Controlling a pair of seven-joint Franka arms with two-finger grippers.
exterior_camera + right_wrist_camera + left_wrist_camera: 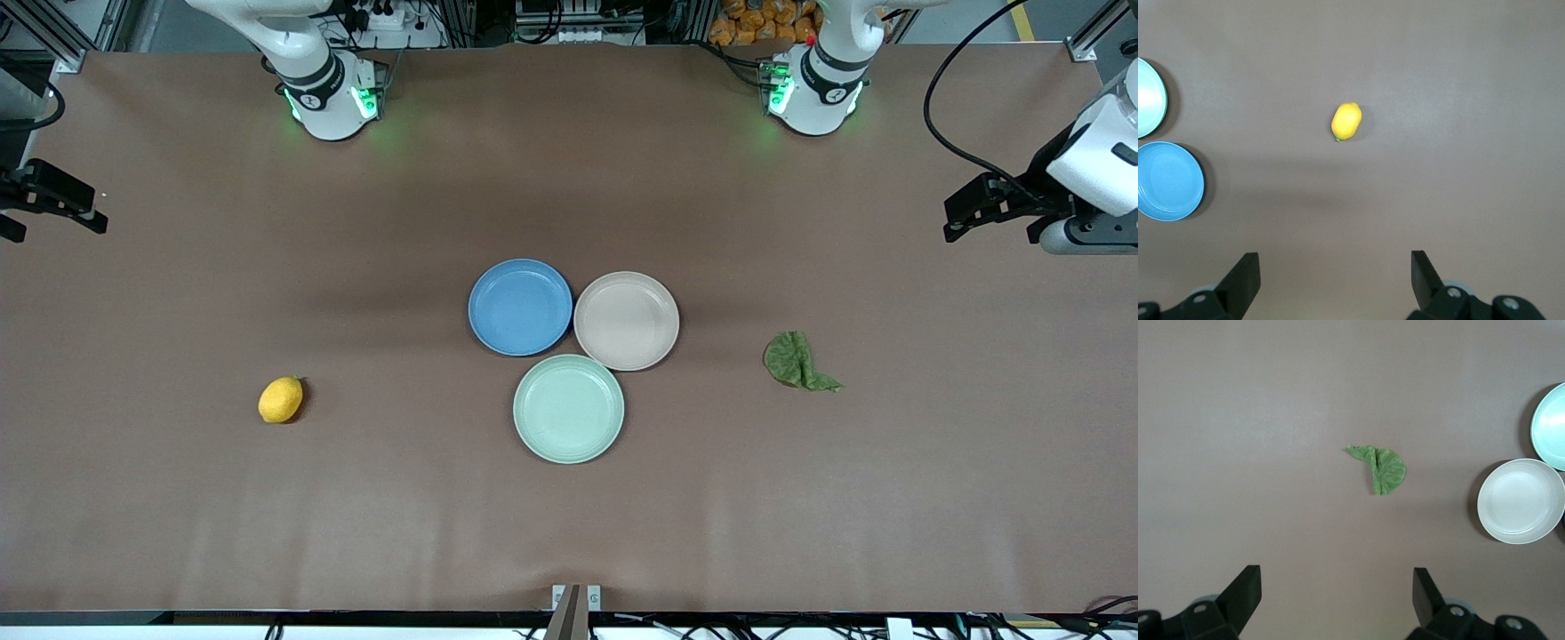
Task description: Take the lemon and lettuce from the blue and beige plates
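Observation:
The yellow lemon (281, 399) lies on the brown table toward the right arm's end, apart from the plates; it also shows in the right wrist view (1347, 121). The green lettuce leaf (796, 362) lies on the table toward the left arm's end; it also shows in the left wrist view (1383, 470). The blue plate (520, 307) and the beige plate (627, 320) stand side by side at mid-table, both empty. My right gripper (53, 222) is open and empty, high over its end of the table. My left gripper (996, 227) is open and empty, high over its end.
A pale green plate (569, 409), also empty, touches the other two and lies nearer the front camera. The arm bases stand along the table's edge farthest from the front camera. Bare brown table surrounds the lemon and the lettuce.

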